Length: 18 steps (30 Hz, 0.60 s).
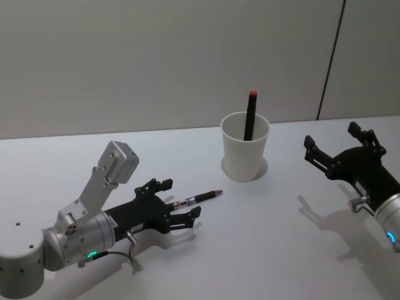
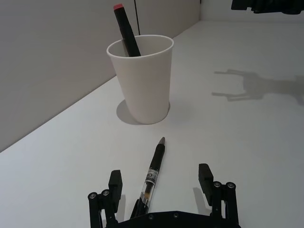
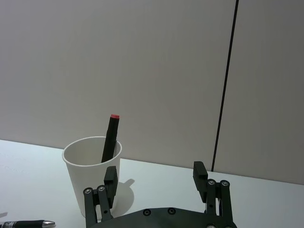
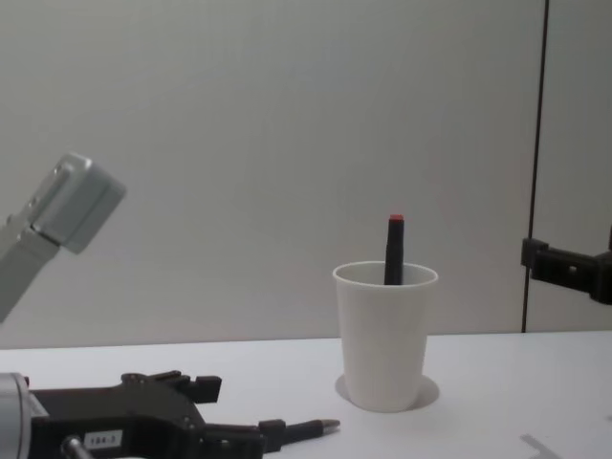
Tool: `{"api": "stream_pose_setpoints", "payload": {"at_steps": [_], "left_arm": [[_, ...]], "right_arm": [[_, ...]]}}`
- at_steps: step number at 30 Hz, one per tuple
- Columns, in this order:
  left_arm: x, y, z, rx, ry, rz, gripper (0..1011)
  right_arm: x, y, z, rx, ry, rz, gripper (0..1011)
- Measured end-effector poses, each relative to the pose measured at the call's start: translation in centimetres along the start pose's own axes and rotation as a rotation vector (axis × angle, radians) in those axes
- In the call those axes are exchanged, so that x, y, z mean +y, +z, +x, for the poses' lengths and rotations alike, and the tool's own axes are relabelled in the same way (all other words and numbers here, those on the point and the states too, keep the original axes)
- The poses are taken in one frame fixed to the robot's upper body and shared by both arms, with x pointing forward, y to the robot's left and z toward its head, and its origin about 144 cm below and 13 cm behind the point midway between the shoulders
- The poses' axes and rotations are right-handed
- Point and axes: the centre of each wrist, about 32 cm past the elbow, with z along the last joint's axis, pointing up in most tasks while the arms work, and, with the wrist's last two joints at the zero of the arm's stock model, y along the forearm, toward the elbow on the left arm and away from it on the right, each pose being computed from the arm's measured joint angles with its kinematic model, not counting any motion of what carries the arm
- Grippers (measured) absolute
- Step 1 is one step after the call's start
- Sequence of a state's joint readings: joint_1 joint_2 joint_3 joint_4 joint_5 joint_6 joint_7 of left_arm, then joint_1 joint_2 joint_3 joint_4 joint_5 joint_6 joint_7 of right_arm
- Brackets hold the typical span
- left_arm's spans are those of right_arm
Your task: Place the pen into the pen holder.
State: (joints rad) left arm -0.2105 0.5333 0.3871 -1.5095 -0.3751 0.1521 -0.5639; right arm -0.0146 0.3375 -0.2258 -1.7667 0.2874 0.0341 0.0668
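A black pen (image 1: 199,198) with a clear section lies flat on the white table, its tip toward the pen holder (image 1: 245,150), a white paper cup a short way beyond. A black marker with a red cap (image 1: 250,115) stands inside the cup. My left gripper (image 1: 181,199) is low over the table and open, one finger on each side of the pen's rear half (image 2: 154,171), neither pressing it. My right gripper (image 1: 331,135) hovers open and holds nothing, to the right of the cup (image 3: 90,175).
The table (image 1: 275,250) is bare white, with a grey wall close behind it. A dark vertical seam (image 1: 330,59) runs down the wall well to the right of the cup.
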Motion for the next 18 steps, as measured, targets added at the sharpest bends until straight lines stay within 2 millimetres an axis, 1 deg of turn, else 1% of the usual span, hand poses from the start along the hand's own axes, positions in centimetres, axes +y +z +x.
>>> {"api": "stream_pose_setpoints", "payload": {"at_steps": [18], "left_arm": [[-0.35, 0.11, 0.66, 0.010, -0.013, 0.048, 1001]], "right_arm": [[0.00, 0.00, 0.00, 0.000, 0.000, 0.000, 1001]]}}
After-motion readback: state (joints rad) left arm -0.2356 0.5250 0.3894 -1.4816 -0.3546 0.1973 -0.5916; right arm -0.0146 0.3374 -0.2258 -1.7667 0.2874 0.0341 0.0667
